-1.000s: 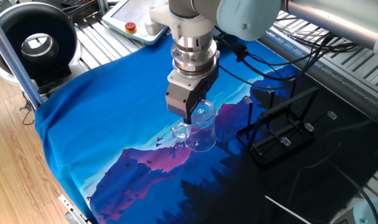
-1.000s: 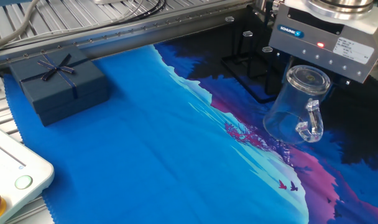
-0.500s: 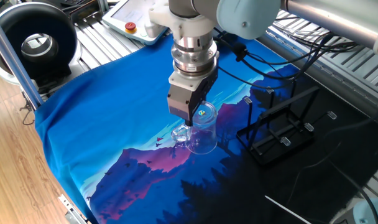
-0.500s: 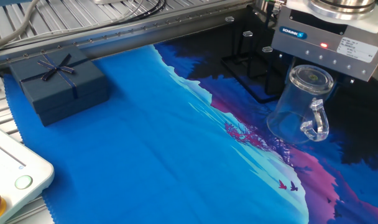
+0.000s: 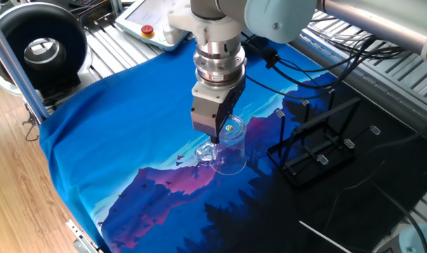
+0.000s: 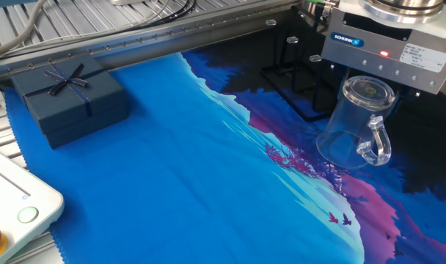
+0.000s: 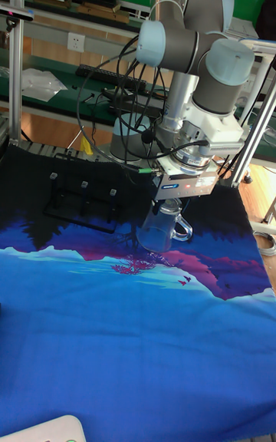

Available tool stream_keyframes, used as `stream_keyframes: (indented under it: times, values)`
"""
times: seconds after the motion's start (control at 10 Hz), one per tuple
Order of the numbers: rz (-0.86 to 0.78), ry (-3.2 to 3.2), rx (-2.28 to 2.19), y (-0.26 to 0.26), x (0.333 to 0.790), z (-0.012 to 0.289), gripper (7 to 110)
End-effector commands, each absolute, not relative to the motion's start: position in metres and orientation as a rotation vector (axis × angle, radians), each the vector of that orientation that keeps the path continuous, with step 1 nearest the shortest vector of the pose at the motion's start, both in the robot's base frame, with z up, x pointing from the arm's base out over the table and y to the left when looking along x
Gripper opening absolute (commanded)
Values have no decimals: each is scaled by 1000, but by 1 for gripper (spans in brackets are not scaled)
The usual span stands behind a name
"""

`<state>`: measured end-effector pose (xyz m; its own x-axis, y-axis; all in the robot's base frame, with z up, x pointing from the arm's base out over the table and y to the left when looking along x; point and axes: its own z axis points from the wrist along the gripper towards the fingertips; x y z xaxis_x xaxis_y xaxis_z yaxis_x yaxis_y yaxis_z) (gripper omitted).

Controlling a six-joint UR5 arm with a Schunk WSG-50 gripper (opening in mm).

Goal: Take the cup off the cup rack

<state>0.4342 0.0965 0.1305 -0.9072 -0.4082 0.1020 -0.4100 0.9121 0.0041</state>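
Note:
The cup is a clear glass mug, turned mouth-down and slightly tilted, just above or at the blue printed cloth. My gripper is shut on its upturned base from above. In the other fixed view the cup shows its loop handle on the right, under the gripper. The cup rack, a black rod frame with grey-tipped pegs, stands apart to the right, with nothing on its pegs. The tall fixed view has the cup below the gripper and right of the cup rack.
A dark blue gift box with a ribbon lies at the cloth's far corner. A teach pendant rests on the metal table edge, and a black round device sits beyond it. Cables hang behind the arm.
The gripper and the cup have shifted a little sideways, away from the box. The rack has not moved.

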Motion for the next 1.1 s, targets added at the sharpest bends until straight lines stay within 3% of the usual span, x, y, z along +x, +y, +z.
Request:
stream_keyframes:
  times: [0.0,0.4,1.0]
  values:
    - [20,-2967,637,97,433,132,66]
    - [-33,-2952,650,104,428,132,66]
    - [-73,-2944,651,133,474,140,66]
